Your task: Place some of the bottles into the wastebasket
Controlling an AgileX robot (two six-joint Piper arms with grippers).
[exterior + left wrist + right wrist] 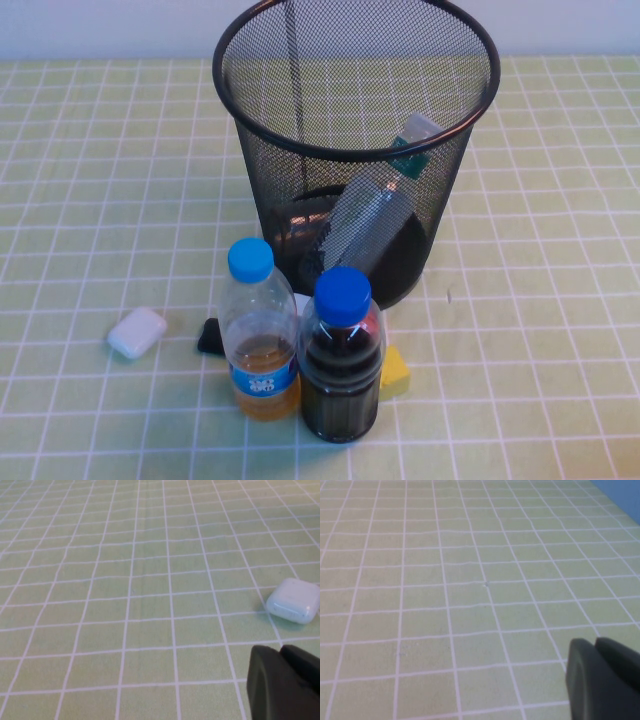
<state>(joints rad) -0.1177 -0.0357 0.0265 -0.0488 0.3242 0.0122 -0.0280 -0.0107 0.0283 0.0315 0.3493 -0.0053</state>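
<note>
The black wire-mesh wastebasket (262,150) stands upright at the middle back of the table. A clear bottle with a white cap and green label (385,200) leans inside it, cap up against the right wall. A low brownish shape (297,225) shows dimly through the mesh at the basket's bottom; I cannot tell whether it is the short squat bottle. Neither gripper shows in the high view. My left gripper (280,650) is shut and empty, low over the cloth. My right gripper (595,642) is shut and empty over bare cloth.
In front of the basket stand a light-blue-capped bottle with amber liquid (260,340) and a blue-capped bottle with dark liquid (341,360). A white case (137,332) lies to their left, also in the left wrist view (294,600). A black piece (210,337) and a yellow block (394,372) lie beside the bottles.
</note>
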